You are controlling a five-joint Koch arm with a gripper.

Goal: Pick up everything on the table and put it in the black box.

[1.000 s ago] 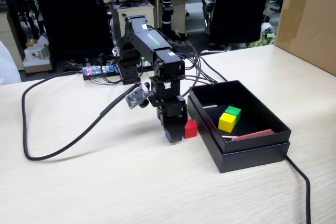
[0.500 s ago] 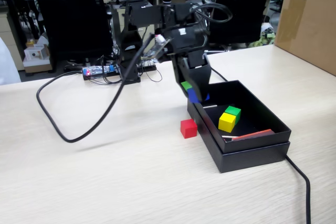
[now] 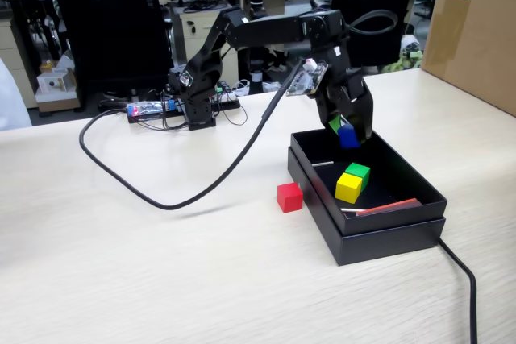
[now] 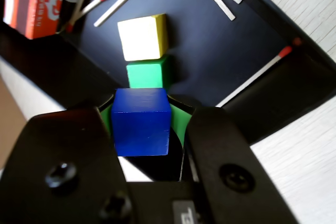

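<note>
Over the black box (image 3: 367, 199), in the fixed view, we see the gripper (image 3: 347, 133) clenched on the blue cube (image 3: 348, 137); a second ago it was down on the table (image 3: 161, 279) beside the red cube (image 3: 289, 197), so the lift and carry look done and release should come next. Yellow cube (image 3: 348, 188) and green cube (image 3: 357, 173) already sit touching inside the box, while red waits on the table just outside its wall.

From the wrist view, the blue cube (image 4: 140, 121) hangs squarely between green-lined jaws, one flat face toward us; being a cube, it has no long axis. Below it lie green (image 4: 147, 73), then yellow (image 4: 142, 37), with matches scattered around.
</note>
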